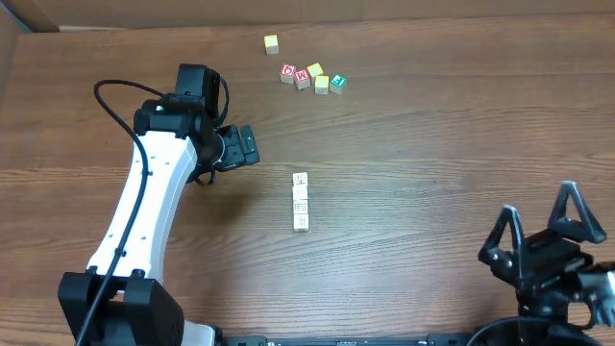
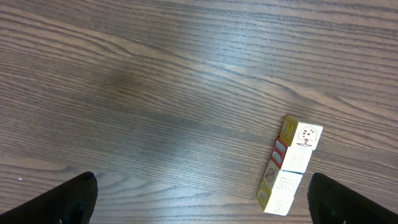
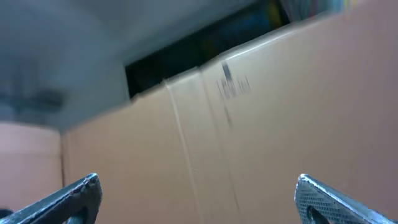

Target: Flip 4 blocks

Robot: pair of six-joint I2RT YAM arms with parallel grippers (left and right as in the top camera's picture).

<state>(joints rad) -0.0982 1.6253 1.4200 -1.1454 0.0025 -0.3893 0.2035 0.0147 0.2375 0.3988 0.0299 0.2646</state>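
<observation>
Overhead view: the white left arm [image 1: 144, 202] extended from the lower left of the frame toward the centre. At its end the left gripper [image 1: 242, 146] stood with jaws spread and nothing between them, left of the blocks [image 1: 301, 202] and apart from them. The four small wooden cubes lay on the wood-grain table [image 1: 432, 144] just below the middle of the frame, touching one another in a straight column. Their upward faces were pale cream with faint marks.

The left wrist view placed the row at the lower right of its frame, between and ahead of the gripper's dark fingertips [image 2: 78, 196], which sat at the two bottom corners. There the farthest cube showed a small red-and-dark drawing on top, and the cubes' side faces showed yellow, red and a brown triangle outline.

At the upper centre of the overhead frame lay a lone yellow cube [image 1: 272, 43] and, just right of it, a cluster of cubes [image 1: 312, 77] in red, yellow and green, well apart from the row.

At the lower right, the right gripper [image 1: 540, 226] was splayed wide and empty. Its own camera caught only a blurred tan cardboard wall [image 3: 280, 124].
</observation>
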